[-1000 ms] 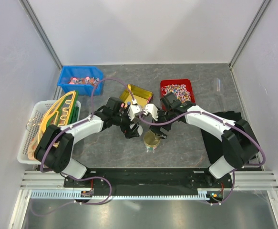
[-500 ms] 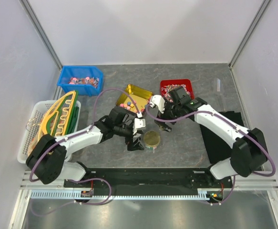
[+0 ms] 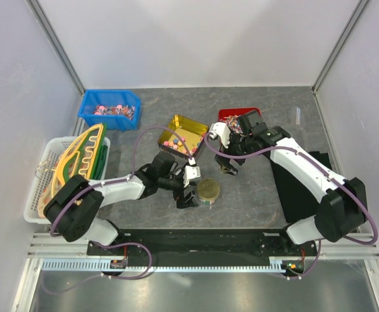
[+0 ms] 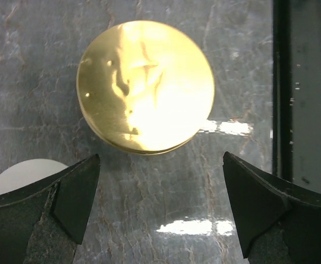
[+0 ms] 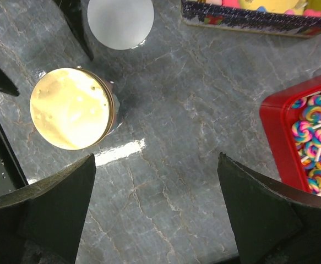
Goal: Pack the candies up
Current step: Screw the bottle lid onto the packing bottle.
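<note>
From above, your left gripper (image 3: 189, 195) sits just left of the round gold-lidded tin (image 3: 207, 190), at the near middle of the grey table (image 3: 261, 195). It is slightly nearer than half a second ago. Your right gripper (image 3: 229, 168) hung over that tin a second ago and has since pulled back to its far right. The candies (image 3: 175, 138) lie in the square yellow tin (image 3: 188, 125), just beyond the round one, and have not moved.

Left wrist: your jaws stand wide apart and hold nothing. The gold lid lies ahead between them, untouched, and a white disc (image 4: 17, 173) shows beside one finger.

Right wrist: your jaws are spread and empty over bare table. The red plastic bin (image 5: 276, 124) of swirled lollipops is close by.
</note>
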